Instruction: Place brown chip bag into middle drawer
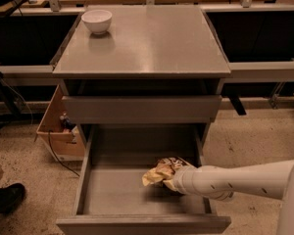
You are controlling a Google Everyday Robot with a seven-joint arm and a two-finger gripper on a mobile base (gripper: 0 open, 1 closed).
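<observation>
The brown chip bag (160, 171) is crumpled, brown with tan-yellow ends, and is just above the floor of the open middle drawer (117, 192), right of its centre. My gripper (174, 179) reaches in from the right over the drawer's right wall and is opening at the bag's right end. The white arm covers most of the gripper. The bag casts a shadow on the drawer floor below it.
A small white bowl (97, 19) stands on the cabinet top at the back left. The upper drawer front (142, 109) is closed above the open drawer. A cardboard box (59, 131) and cables sit left of the cabinet. A dark shoe (5, 197) is at the lower left.
</observation>
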